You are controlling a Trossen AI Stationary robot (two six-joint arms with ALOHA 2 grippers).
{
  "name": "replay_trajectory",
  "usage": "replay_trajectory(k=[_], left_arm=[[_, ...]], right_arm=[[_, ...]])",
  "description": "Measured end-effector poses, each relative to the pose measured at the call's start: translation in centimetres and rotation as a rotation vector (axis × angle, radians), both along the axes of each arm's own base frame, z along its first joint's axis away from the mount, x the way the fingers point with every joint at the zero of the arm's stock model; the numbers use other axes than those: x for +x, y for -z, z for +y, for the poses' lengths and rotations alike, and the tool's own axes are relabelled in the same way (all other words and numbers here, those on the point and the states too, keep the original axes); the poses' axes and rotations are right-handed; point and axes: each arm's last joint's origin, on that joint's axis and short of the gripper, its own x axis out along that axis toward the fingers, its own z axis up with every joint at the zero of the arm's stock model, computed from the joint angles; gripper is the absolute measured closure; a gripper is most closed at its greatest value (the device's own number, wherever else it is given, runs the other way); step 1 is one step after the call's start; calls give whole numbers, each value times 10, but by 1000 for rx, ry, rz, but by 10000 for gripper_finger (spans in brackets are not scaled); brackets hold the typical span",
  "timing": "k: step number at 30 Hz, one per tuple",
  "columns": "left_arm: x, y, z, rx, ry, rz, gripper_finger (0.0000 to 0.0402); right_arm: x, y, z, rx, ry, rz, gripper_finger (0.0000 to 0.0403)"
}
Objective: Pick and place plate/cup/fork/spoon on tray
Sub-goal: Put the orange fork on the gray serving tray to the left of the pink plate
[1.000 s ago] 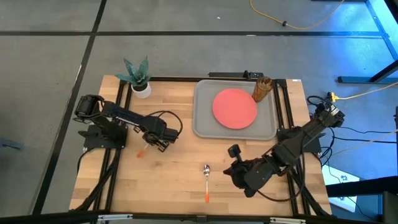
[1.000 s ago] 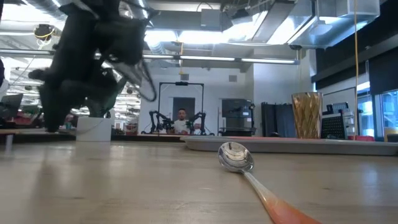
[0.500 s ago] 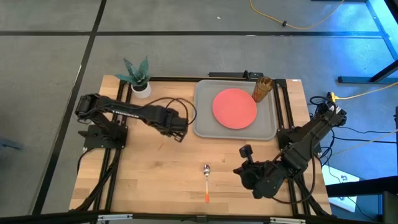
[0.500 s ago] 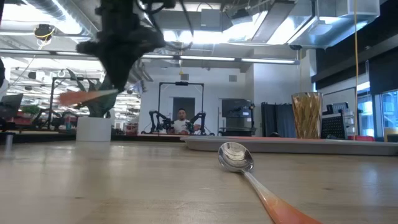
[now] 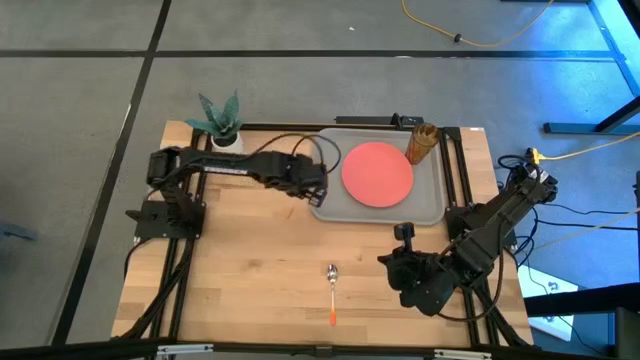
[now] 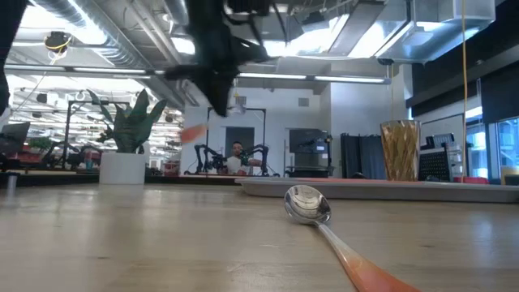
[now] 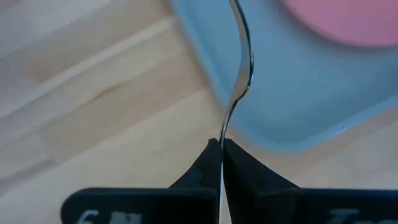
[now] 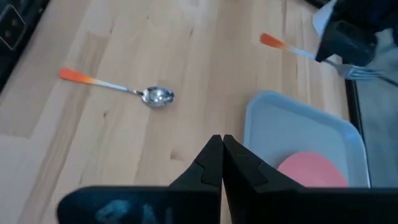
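Bench-side, carry the fork (image 7: pixel 241 62), pinched in the left gripper (image 5: pixel 312 183), past the tray (image 5: pixel 330 205) rim's left edge before releasing; right gripper (image 5: pixel 405 237) waits pressed together.

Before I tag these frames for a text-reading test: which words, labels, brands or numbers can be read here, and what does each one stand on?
None can be read with confidence.
Left gripper, shut on the fork: pale marks on its dark body, cut off by the picture's edge, unreadable.
Right gripper: faint blurred marks on its body, unreadable.
Plate, cup, tray, spoon, plant pot: no lettering visible.
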Motion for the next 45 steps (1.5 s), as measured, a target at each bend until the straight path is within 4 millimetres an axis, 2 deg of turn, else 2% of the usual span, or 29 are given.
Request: replay_trajectory(k=[9, 14, 18, 26, 28, 38, 45], left_arm=[[47, -7, 53, -57, 45, -172, 401], [52, 3, 73, -63, 24, -146, 401], [53, 15, 82, -81, 4, -116, 401], [58, 26, 99, -122, -33, -167, 401], [55, 29, 101, -150, -50, -153, 401], [71, 64, 107, -189, -52, -158, 402], [68, 76, 113, -227, -86, -112, 401]], right_arm=[[-2, 15, -2, 42, 85, 10, 395], [-3, 21, -3, 48, 113, 15, 395], [-3, 22, -3, 47, 112, 15, 395], [-3, 22, -3, 52, 117, 13, 395], [-3, 22, -3, 54, 119, 11, 395], [-3, 22, -3, 57, 133, 4, 395], [-2, 22, -3, 58, 132, 3, 395]])
